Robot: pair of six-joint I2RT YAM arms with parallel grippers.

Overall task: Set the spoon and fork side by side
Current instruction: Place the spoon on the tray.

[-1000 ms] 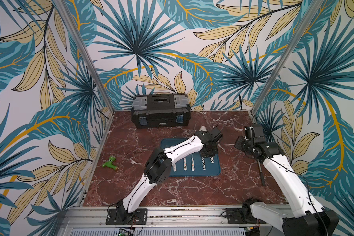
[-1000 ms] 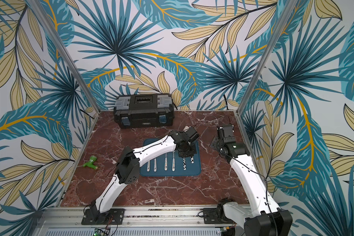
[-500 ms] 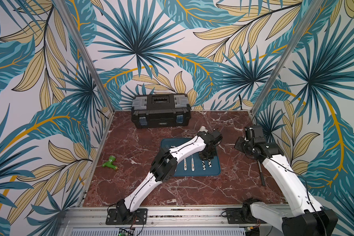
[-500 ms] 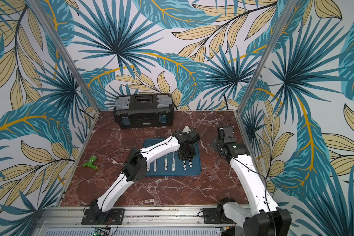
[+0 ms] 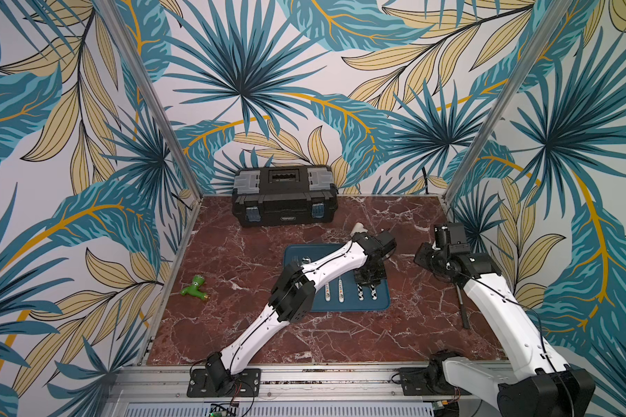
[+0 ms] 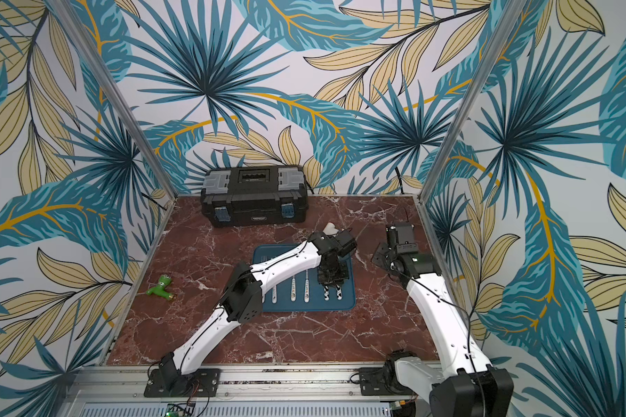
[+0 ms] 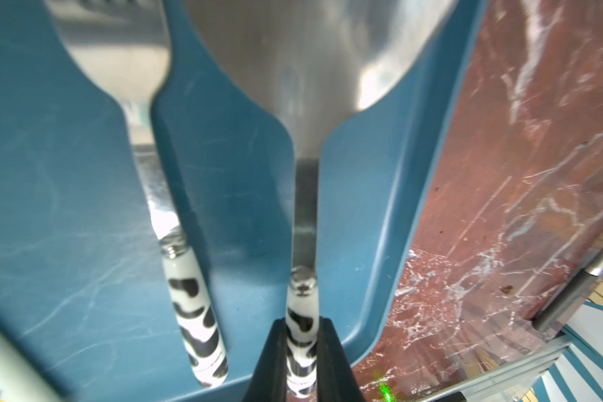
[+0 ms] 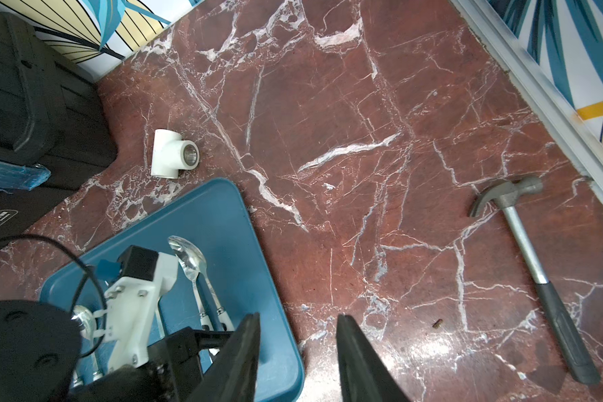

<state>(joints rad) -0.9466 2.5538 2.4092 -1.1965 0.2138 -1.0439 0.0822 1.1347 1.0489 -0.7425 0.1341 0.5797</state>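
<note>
My left gripper (image 7: 302,327) is shut on the cow-patterned handle of the spoon (image 7: 303,209), holding it low over the blue tray (image 7: 67,209) near the tray's right rim. The fork (image 7: 174,243), with the same handle pattern, lies on the tray close beside the spoon and parallel to it. In both top views the left gripper (image 5: 371,278) covers the two utensils except for the handle ends of the fork (image 5: 360,293) and spoon (image 5: 374,291). My right gripper (image 8: 298,348) hangs open and empty over the marble just right of the tray (image 8: 230,222).
Four more utensils (image 5: 334,293) lie further left on the tray (image 5: 344,306). A black toolbox (image 5: 284,195) stands at the back. A white pipe tee (image 8: 173,153) sits behind the tray, a green fitting (image 5: 195,287) at the left, and a hammer (image 8: 529,261) at the right wall.
My left gripper has moved toward the front of the tray and lower with the spoon, and its elbow has swung right. The right arm has stayed still.
</note>
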